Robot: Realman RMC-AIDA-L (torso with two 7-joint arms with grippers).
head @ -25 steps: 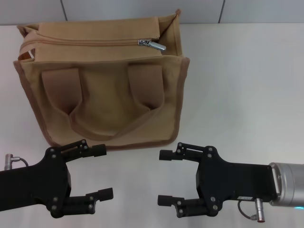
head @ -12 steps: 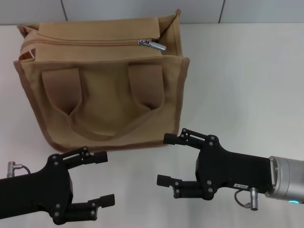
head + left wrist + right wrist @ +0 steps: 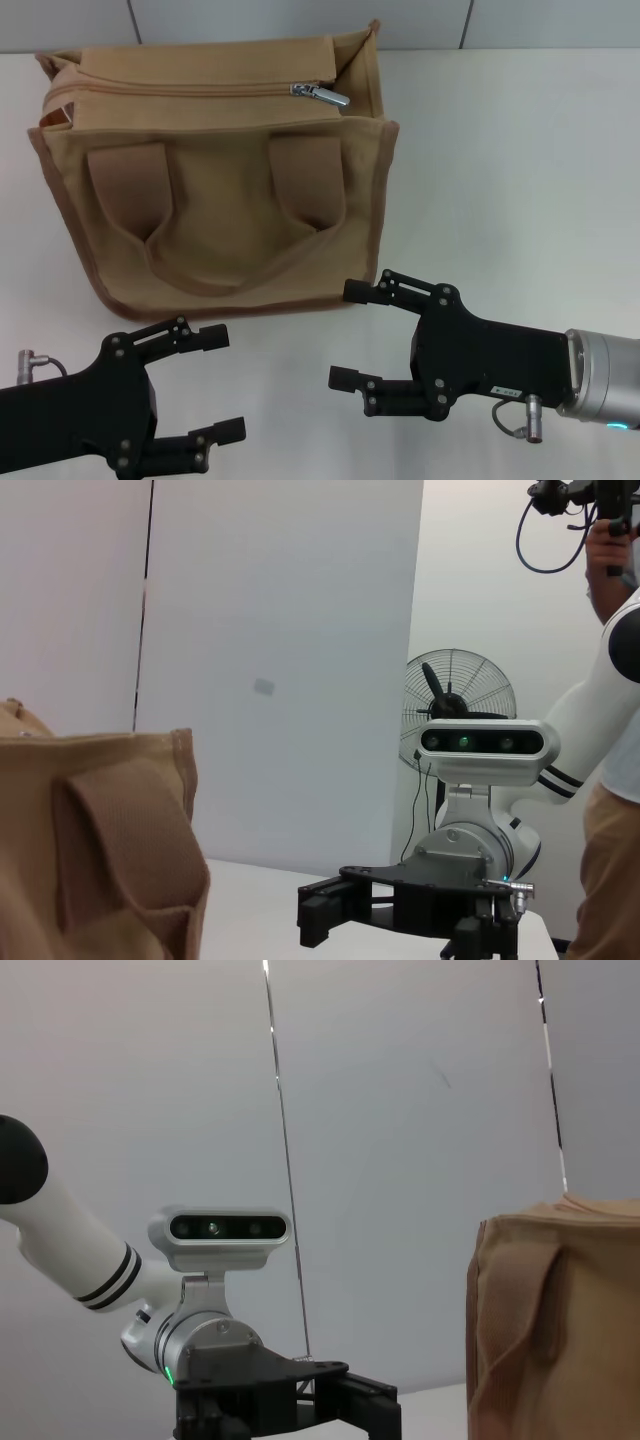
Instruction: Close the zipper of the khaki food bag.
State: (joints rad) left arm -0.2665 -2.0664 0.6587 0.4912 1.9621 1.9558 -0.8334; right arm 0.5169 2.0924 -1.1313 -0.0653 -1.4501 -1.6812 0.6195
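- While both my claws hang low in front of the khaki food bag [image 3: 215, 170], neither touching it, I judge this the approach step, nothing grasped yet
- Right gripper [image 3: 350, 335] has its fingers spread wide, holding nothing, just short of the bag's near lower edge
- Left gripper [image 3: 220, 385] is likewise spread and empty, nearer my body, apart from the bag
- Beyond and above my right claw, the zipper [image 3: 190, 89] runs along the top panel, its silver pull tab [image 3: 322, 95] lying at the right end
- Next I reckon one claw must rise over the top, pinch that tab, the other steadying the fabric
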